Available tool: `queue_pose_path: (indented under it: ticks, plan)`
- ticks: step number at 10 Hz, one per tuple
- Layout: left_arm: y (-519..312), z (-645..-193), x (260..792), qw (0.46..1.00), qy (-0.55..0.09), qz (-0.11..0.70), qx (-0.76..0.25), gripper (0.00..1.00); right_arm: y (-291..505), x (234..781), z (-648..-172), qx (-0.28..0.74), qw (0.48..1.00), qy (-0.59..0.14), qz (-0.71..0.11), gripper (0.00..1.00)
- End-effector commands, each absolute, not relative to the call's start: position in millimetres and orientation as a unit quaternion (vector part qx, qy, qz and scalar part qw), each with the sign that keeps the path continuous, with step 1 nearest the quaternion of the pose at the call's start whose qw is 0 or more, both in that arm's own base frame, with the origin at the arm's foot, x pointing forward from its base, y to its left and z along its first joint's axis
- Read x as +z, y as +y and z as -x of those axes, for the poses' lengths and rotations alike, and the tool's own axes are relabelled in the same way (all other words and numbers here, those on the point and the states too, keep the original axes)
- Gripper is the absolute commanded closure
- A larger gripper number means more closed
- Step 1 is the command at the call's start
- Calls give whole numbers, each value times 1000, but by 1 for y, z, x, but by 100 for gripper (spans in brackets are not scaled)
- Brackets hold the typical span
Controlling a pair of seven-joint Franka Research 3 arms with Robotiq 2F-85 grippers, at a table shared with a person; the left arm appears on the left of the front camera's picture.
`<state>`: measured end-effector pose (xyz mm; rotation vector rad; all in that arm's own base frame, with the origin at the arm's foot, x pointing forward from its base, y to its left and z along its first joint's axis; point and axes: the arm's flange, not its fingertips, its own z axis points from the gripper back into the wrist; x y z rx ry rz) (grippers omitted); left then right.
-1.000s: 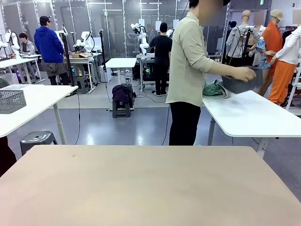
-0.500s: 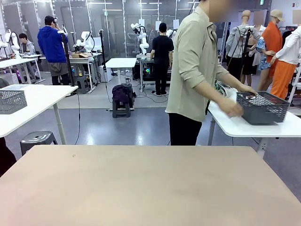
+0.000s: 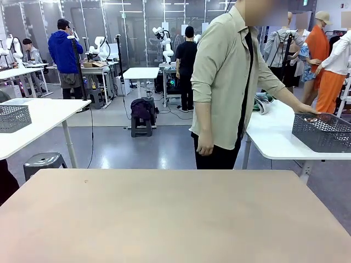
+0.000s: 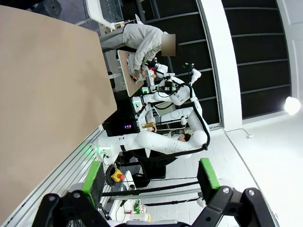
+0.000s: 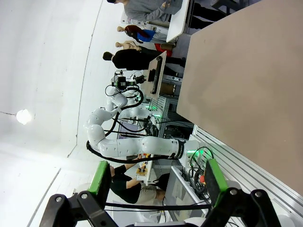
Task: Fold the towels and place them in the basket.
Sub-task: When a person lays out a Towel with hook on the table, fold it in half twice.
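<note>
The basket (image 3: pixel 323 132), dark grey wire mesh, stands on a white side table (image 3: pixel 277 143) at the right, beyond my beige table (image 3: pixel 164 213). A person in a beige shirt (image 3: pixel 227 82) stands between the two tables with one hand on the basket's rim. Behind that arm lies a heap of greenish and pale cloth (image 3: pixel 262 102); I cannot tell whether it is the towels. My left gripper (image 4: pixel 150 176) is open in the air, with nothing between its green pads. My right gripper (image 5: pixel 157 177) is open too and holds nothing.
A second, lighter mesh basket (image 3: pixel 12 118) sits on a white table at the left. A grey stool (image 3: pixel 44 161) stands beyond my table's far left corner. Each wrist view shows the beige tabletop (image 4: pixel 47 94) (image 5: pixel 236 71) and the opposite white arm (image 4: pixel 161 142) (image 5: pixel 137 144).
The person carried the basket rightward and set it on the near end of the white side table. Both grippers stayed open.
</note>
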<state>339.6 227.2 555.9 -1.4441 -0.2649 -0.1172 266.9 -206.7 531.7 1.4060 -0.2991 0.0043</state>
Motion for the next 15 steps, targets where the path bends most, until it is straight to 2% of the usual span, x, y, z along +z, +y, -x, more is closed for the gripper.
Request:
queue_pose_path:
  ticks: [1, 15]
  plan:
    - [227, -338, 557, 740, -123, 659, -53, 0, -207, 532, -267, 1, 753, -138, -643, 0]
    - [227, -338, 557, 740, -123, 659, -53, 0, -207, 532, -267, 1, 753, -138, -643, 0]
